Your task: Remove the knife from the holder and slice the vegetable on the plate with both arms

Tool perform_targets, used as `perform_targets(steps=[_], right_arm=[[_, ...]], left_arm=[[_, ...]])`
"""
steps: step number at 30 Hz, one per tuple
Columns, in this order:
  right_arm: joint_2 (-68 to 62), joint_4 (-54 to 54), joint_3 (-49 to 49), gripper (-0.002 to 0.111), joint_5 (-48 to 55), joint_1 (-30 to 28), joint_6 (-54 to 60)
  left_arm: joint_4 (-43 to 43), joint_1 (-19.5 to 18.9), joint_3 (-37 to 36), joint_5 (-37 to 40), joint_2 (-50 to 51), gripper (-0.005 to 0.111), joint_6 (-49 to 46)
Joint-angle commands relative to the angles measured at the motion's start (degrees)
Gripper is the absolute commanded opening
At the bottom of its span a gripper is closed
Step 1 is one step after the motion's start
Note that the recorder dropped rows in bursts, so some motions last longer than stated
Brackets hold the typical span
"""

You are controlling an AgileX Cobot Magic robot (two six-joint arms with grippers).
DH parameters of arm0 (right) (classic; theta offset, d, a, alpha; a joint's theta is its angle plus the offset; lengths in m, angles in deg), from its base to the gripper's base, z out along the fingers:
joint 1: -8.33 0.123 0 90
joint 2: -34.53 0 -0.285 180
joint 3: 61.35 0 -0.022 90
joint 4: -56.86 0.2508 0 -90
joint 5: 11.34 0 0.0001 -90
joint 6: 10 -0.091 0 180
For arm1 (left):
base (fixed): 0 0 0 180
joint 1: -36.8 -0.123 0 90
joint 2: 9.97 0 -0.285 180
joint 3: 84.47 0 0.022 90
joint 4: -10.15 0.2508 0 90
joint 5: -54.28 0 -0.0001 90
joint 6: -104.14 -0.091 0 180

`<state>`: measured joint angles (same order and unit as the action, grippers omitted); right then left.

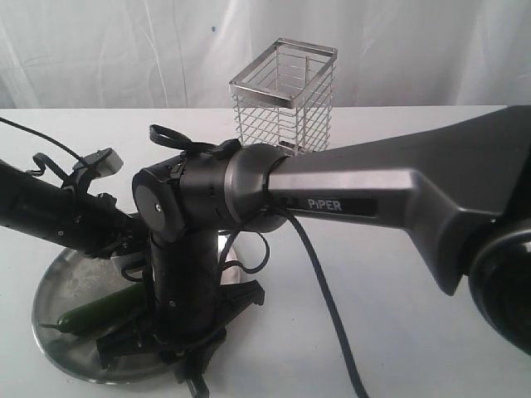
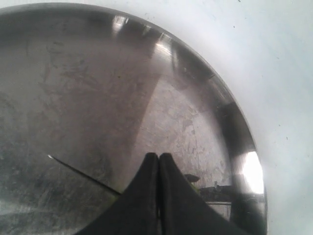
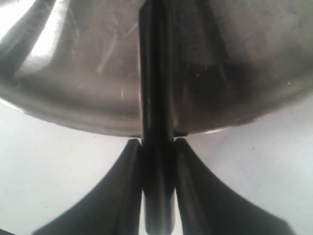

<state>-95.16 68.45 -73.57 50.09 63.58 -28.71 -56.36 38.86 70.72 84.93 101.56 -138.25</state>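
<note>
The vegetable [image 1: 98,313], slender and dark green, lies on the steel plate [image 1: 46,303] at the front left. The right arm [image 1: 382,186] reaches across to the plate and hides most of what is there. My right gripper [image 3: 157,143] is shut on the knife [image 3: 156,98] by its black handle, at the plate's rim [image 3: 73,117]; the knife runs out over the plate. My left gripper [image 2: 159,156] is shut, fingertips pressed together low over the plate [image 2: 88,88]. A thin dark pointed line [image 2: 83,174] runs out from under its fingers, and a bit of green shows beside them. The wire holder [image 1: 282,95] stands at the back.
The white tabletop [image 1: 398,332] spreads to the right of the plate. The left arm [image 1: 50,211] comes in from the left edge with its cables. A black cable [image 1: 323,298] hangs from the right arm down to the front edge.
</note>
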Motion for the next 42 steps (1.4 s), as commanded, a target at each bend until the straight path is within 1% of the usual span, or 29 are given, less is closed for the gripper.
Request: perform_targets(steps=[1,7,10,15,19,22,29,32,37,42], right_arm=[[0.34,-0.69,-0.61,0.0,-1.36,-0.63,0.57],[0.34,-0.69,-0.61,0.0,-1.44,-0.63,0.57],[0.34,-0.69,-0.61,0.0,-1.44,-0.63,0.57],[0.34,-0.69,-0.72,0.0,-1.46,-0.63,0.57],[0.34,-0.46,-0.75,0.0,-1.46,-0.63,0.57],[0.34,-0.46,-0.75,0.0,-1.46,-0.63,0.57],[0.34,1.35,-0.75,0.0,-1.19,-0.63,0.57],[0.34,1.35,-0.75,0.0,0.69,-0.63,0.57],[0.34,-2.99,-0.75,0.0,8.53,-0.63,0.47],[0.71,-3.57,-0.6,0.0,8.53,-0.41,0.47]], left_arm=[[2.6,0.33,-0.64,1.36,-0.35,0.0,-0.83],[4.5,0.33,-0.64,3.74,-0.35,0.0,-0.46],[5.81,0.33,-0.74,3.63,-0.35,0.0,-0.46],[5.18,0.33,-2.99,-2.52,0.51,0.0,-0.46],[5.07,0.33,-3.16,-2.66,3.86,0.0,-0.46],[4.85,0.33,-3.16,-4.24,6.3,0.0,-0.42],[4.85,0.33,-3.16,-6.15,9.21,0.0,-0.21],[4.68,0.33,-3.16,-6.6,9.79,0.0,-0.21],[3.86,0.33,-3.06,-7.12,9.78,0.0,-0.21],[3.25,0.33,-3.06,-7.5,9.78,0.0,-0.21]])
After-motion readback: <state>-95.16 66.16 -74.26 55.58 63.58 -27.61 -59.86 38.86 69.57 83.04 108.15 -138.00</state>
